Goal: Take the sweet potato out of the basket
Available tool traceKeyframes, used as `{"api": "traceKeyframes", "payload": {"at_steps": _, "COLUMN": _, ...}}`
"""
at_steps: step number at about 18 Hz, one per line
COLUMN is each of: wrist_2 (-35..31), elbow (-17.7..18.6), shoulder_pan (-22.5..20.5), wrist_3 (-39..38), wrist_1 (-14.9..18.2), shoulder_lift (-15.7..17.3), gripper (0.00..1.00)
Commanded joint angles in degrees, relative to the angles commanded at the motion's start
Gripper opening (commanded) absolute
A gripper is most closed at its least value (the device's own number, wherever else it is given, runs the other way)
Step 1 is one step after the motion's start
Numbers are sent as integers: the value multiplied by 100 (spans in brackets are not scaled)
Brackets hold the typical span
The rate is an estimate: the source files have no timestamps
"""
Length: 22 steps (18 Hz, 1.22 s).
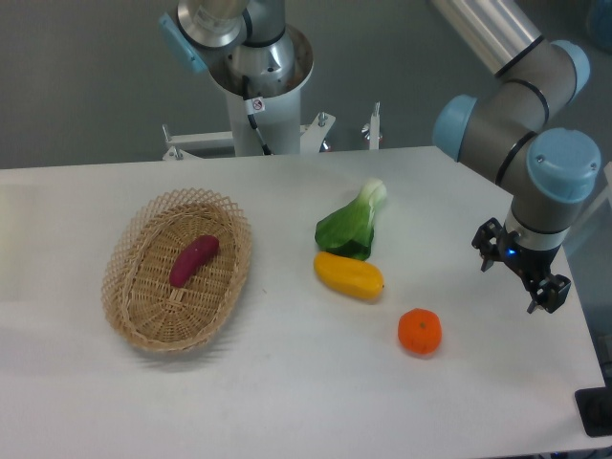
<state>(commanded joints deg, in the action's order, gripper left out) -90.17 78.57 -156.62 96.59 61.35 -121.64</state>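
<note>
A robotics lab — plain white table (pixel 287 382), bare grey wall (pixel 86 76), arm pedestal (pixel 263 91) behind.

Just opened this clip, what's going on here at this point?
A single robot arm is at a white table, and nothing is being handled. Its tool hangs open and empty near the table's right edge, far from the basket on the left. The sweet potato lies inside the basket, untouched. Between them sit a leafy green vegetable, a yellow fruit and an orange.
</note>
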Motion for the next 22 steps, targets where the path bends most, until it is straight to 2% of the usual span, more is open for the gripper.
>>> {"api": "traceKeyframes", "payload": {"at_steps": 4, "wrist_2": 70, "elbow": 114, "shoulder_pan": 70, "wrist_3": -254, "wrist_1": 35, "shoulder_lift": 61, "gripper": 100}}
{"api": "traceKeyframes", "payload": {"at_steps": 9, "wrist_2": 114, "elbow": 228, "shoulder_pan": 474, "wrist_3": -1036, "wrist_1": 26, "shoulder_lift": 114, "gripper": 100}}
{"api": "traceKeyframes", "payload": {"at_steps": 13, "wrist_2": 342, "elbow": 710, "shoulder_pan": 790, "wrist_3": -1449, "wrist_1": -44, "shoulder_lift": 482, "gripper": 100}}
{"api": "traceKeyframes", "payload": {"at_steps": 19, "wrist_2": 343, "elbow": 1370, "shoulder_pan": 1861, "wrist_3": -2547, "wrist_1": -61, "shoulder_lift": 1168, "gripper": 100}}
{"api": "traceKeyframes", "payload": {"at_steps": 22, "wrist_2": 343, "elbow": 1678, "shoulder_pan": 2424, "wrist_3": -3232, "wrist_1": -114, "shoulder_lift": 1309, "gripper": 100}}
